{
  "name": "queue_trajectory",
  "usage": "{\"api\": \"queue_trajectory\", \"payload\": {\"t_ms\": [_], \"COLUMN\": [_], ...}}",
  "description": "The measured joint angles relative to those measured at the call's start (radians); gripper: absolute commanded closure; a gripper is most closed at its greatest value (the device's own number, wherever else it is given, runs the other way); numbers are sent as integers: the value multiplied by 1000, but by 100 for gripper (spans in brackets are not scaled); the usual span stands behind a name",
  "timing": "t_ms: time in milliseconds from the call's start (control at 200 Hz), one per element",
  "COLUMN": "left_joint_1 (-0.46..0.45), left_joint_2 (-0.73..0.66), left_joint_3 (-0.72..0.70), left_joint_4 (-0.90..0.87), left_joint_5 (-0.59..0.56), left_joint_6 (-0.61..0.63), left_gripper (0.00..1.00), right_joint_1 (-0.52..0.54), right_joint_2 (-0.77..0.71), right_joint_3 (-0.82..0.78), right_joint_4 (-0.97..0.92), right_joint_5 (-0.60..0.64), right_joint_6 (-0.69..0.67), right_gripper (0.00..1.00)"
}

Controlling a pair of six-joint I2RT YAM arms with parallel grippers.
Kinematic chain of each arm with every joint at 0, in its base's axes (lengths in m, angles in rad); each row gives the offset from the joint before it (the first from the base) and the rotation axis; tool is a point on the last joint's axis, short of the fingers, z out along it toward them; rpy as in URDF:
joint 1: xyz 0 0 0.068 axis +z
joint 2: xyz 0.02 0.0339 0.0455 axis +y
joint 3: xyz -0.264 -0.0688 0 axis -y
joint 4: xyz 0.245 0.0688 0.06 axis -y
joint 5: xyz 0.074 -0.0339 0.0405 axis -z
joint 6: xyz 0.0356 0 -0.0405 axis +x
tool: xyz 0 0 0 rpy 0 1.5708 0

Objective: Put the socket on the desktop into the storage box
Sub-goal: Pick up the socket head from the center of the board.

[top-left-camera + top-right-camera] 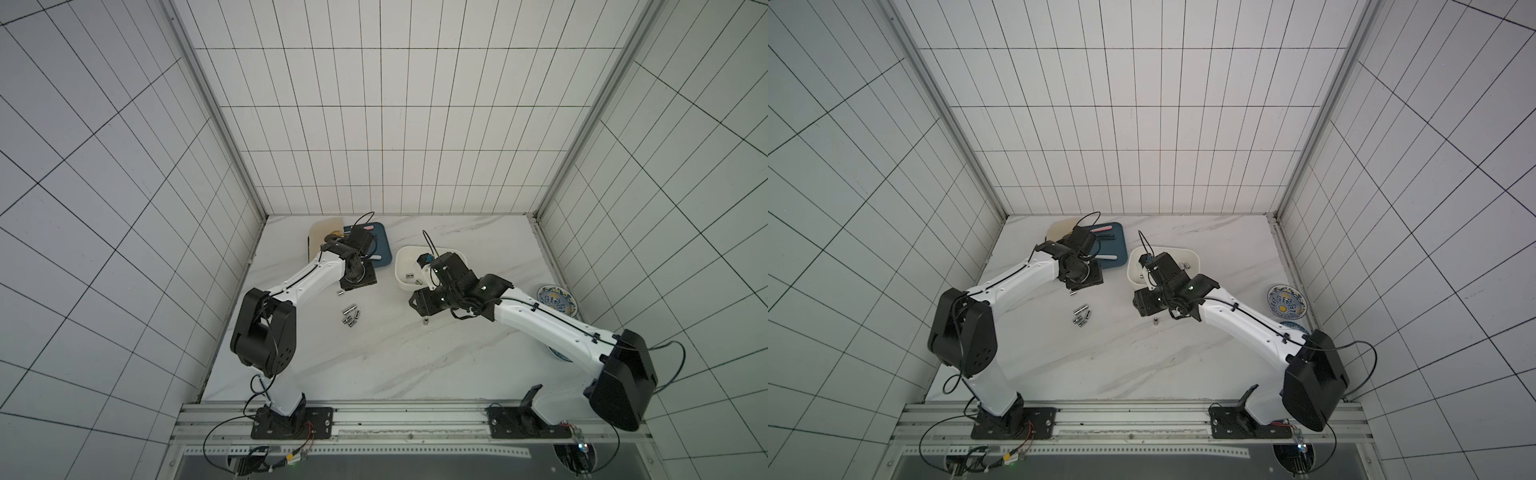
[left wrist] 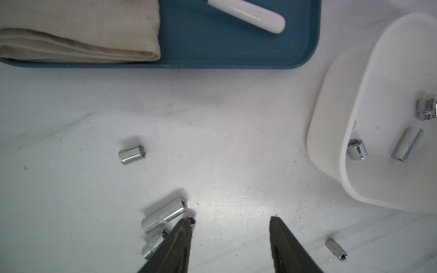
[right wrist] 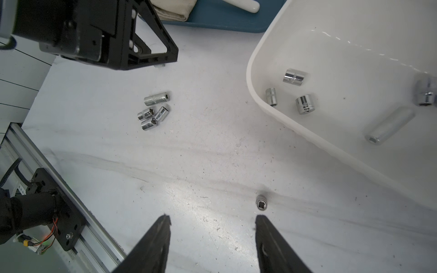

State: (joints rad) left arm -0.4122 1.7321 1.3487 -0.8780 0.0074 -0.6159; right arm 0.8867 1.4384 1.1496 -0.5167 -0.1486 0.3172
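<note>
Marble desktop (image 3: 201, 153) is carrying sockets (image 3: 156, 99) near its middle; left gripper (image 2: 231, 218) and right gripper (image 3: 212, 216) are hanging released, empty.

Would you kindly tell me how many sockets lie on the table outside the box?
6. A cluster of four mid-table; a lone socket near the left gripper; an upright socket by the right gripper. The arms may hide more.

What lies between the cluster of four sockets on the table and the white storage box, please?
Nothing: in the right wrist view the stretch from the cluster of sockets to the storage box is bare tabletop.
</note>
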Motion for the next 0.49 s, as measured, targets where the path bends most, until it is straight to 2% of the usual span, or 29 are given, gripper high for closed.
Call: {"api": "queue_trajectory", "payload": {"t_ms": [290,495], "left_joint_1": [79,102], "left_joint_2": [-12,6], "left_joint_3": [-65,-66], "left_joint_4": [2,5], "left_joint_5": [-46,-74], "left_joint_6": [-14,-29], "left_gripper": [37,43], "right_joint_1": [51,69], "right_joint_2": [79,118], "right_joint_3": [72,96], "right_joint_4": [11,19], "right_joint_5": [-1,-4], "right_joint_6": [-13,-20], "right_gripper": [40,40]}}
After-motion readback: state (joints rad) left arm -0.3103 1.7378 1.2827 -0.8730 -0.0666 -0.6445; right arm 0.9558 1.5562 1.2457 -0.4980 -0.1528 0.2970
